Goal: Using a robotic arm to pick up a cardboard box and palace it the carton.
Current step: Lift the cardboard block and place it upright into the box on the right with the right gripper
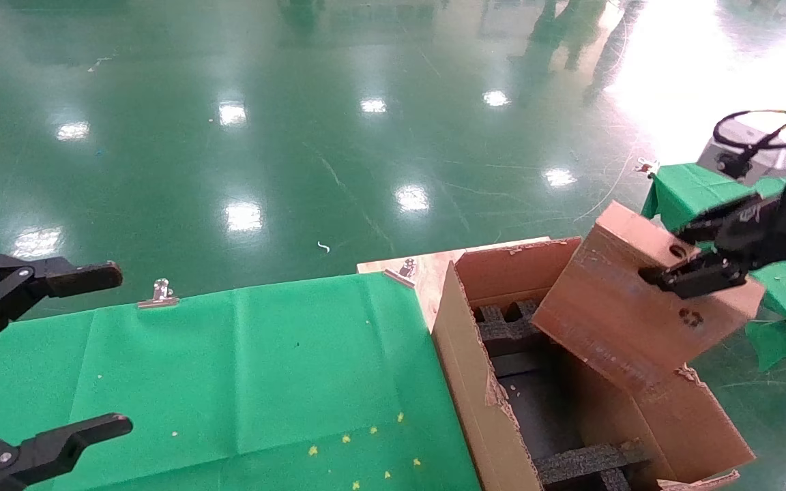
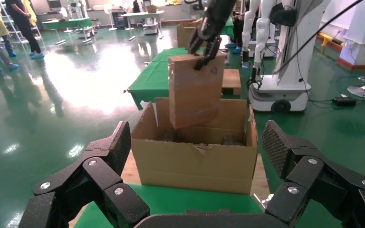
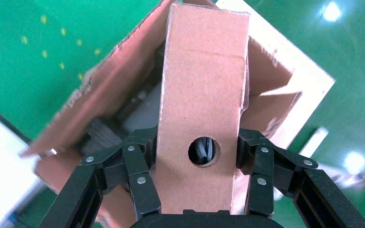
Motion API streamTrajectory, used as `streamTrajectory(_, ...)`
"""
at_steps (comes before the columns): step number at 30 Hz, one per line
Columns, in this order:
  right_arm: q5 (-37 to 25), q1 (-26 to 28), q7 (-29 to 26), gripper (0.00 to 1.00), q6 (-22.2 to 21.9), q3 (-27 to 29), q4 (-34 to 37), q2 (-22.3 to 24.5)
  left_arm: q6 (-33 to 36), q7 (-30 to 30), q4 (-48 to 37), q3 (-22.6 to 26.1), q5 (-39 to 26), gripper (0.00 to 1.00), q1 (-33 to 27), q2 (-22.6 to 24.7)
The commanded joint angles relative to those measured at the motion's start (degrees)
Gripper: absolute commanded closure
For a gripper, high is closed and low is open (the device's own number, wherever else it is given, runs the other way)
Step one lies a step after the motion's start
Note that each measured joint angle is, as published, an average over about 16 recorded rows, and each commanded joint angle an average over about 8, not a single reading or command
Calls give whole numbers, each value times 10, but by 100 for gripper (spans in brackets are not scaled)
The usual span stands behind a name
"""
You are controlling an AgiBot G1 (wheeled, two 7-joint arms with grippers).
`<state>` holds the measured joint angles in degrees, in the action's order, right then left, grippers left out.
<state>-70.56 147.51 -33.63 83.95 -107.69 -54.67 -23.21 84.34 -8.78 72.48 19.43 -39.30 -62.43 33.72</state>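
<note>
My right gripper (image 1: pixel 673 262) is shut on the small brown cardboard box (image 1: pixel 638 300) and holds it tilted over the far right part of the large open carton (image 1: pixel 461 368). The box's lower edge dips just below the carton's rim, above the black foam inserts (image 1: pixel 502 327). In the right wrist view the gripper (image 3: pixel 197 152) clamps the box (image 3: pixel 202 85) on both flat sides, its round hole facing the camera. In the left wrist view the box (image 2: pixel 192 92) hangs over the carton (image 2: pixel 195 161). My left gripper (image 1: pixel 52 348) is open and empty at the far left.
A green cloth (image 1: pixel 250 382) covers the table left of the carton, held by metal clips (image 1: pixel 157 293). A second green-clothed table (image 1: pixel 693 191) stands at the right. Another white robot (image 2: pixel 285 52) and people stand beyond on the shiny green floor.
</note>
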Motion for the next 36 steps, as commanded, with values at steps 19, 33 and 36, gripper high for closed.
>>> streamTrajectory(19,-37,18,-155,100,-70,-7,-146,116,0,0,0,0,0,0,0,0)
streamTrajectory(33,-42,-1,-208,100,-83,-19,-133,91,0,0,0,0,0,0,0,0)
streamTrajectory(36,-58,-7,-243,100,-95,-26,-143,85,0,0,0,0,0,0,0,0)
